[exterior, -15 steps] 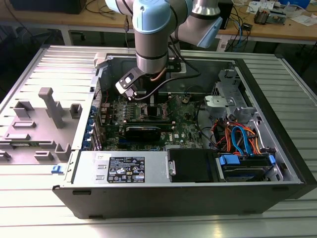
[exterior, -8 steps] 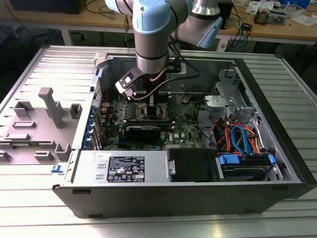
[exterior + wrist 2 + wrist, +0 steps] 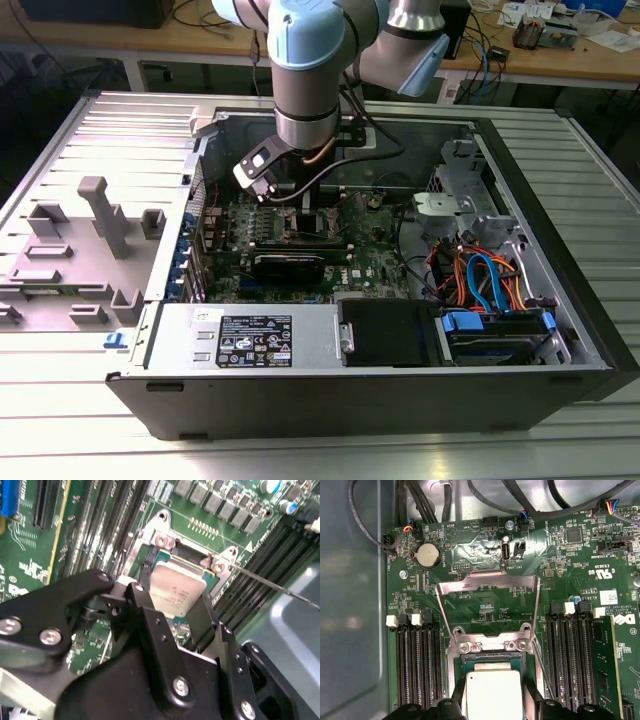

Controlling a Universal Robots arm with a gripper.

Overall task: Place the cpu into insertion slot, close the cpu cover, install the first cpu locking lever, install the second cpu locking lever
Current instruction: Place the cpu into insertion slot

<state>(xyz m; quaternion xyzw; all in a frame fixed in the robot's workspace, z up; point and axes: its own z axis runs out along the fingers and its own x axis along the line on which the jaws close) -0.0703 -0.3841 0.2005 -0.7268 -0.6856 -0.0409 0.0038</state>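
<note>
My black gripper [image 3: 174, 602] grips the small, flat, silvery-grey square cpu [image 3: 176, 586] over the silver-rimmed square insertion slot [image 3: 492, 656], thin silvery cpu cover [image 3: 487, 581] open; I'd keep chip edges square to that rim.

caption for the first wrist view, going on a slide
Gripper holding the cpu at the insertion slot, with the cpu cover swung open.

There is one silvery-grey flat square cpu [image 3: 492, 695]; one thin silvery square-frame cpu cover [image 3: 486, 581]. There is one round silver coin battery [image 3: 428, 555]; one green circuit board [image 3: 570, 570].
</note>
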